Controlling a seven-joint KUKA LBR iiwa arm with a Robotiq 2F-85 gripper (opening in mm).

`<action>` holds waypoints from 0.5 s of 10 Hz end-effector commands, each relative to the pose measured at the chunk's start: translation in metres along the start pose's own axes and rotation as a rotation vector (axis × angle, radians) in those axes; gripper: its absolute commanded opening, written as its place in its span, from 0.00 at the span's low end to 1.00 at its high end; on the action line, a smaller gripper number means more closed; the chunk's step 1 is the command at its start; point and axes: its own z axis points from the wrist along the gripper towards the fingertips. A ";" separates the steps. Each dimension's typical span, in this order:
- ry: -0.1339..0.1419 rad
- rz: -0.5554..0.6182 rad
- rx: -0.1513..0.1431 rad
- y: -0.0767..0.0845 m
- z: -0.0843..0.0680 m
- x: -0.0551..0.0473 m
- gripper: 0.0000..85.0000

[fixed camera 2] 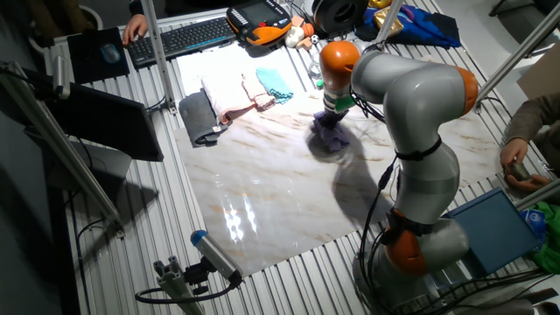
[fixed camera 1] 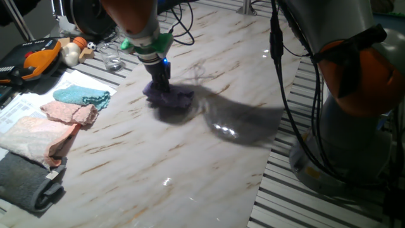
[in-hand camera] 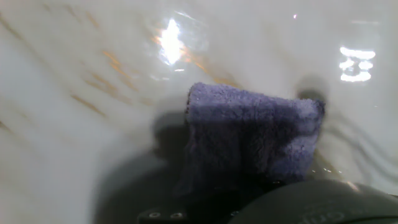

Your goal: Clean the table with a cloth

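The purple cloth (fixed camera 1: 171, 98) hangs bunched just above the white marble-look table (fixed camera 1: 209, 158), near its far side. My gripper (fixed camera 1: 159, 82) points down onto the cloth's left end and its fingers press into the cloth, seemingly shut on it. In the other fixed view the cloth (fixed camera 2: 331, 133) hangs under the gripper (fixed camera 2: 329, 115) just above the table (fixed camera 2: 262, 210). The hand view shows the cloth (in-hand camera: 249, 134) hanging close to the camera over the table (in-hand camera: 74, 81); the fingertips are hidden behind it.
A teal cloth (fixed camera 1: 81, 95), a pale pink cloth (fixed camera 1: 54, 123) and a dark grey cloth (fixed camera 1: 28, 183) lie along the table's left edge. A clear glass (fixed camera 1: 112, 60), small balls and an orange pendant (fixed camera 1: 38, 57) sit beyond it. The arm's base (fixed camera 1: 354, 120) stands right.
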 end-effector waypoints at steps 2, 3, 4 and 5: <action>-0.005 -0.017 0.025 -0.009 0.004 0.006 0.00; -0.006 -0.018 0.020 -0.012 0.005 0.008 0.00; -0.005 -0.016 0.012 -0.013 0.006 0.009 0.00; -0.002 -0.007 -0.004 -0.012 0.006 0.008 0.00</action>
